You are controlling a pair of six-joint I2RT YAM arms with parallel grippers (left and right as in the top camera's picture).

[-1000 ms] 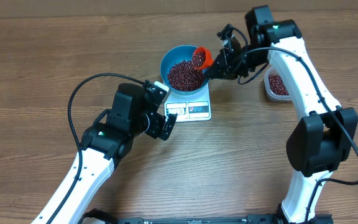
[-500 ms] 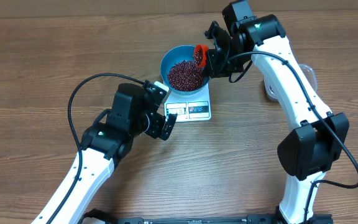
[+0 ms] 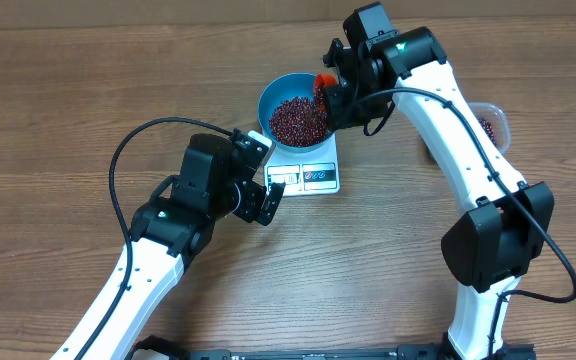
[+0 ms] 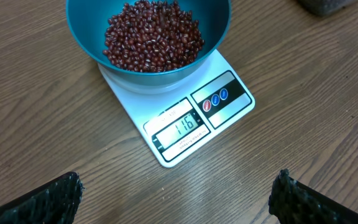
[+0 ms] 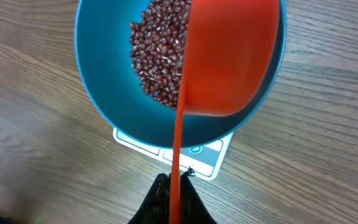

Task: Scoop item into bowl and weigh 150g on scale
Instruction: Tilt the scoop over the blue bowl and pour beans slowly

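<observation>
Counted one blue bowl [image 4: 86,25], parked right on top of the one white scale [image 4: 135,99]. Found the beans [image 4: 151,34] heaped inside that bowl, far too many to number. Read 116 on the display [image 4: 180,126]. Spotted three round marks [image 4: 215,99] beside it, one red and two blue. Could not make out the small print. Saw one orange scoop [image 5: 229,56] tipped above the scale, over the bowl, pinched by its thin handle between the pressed-together fingers of the right gripper [image 5: 170,196]. Caught the left gripper [image 4: 178,183] hovering just off the scale's display edge, fingers spread wide, holding nothing. Noted one clear tub [image 3: 498,112] well to the right of the scale, with a few beans in it.
</observation>
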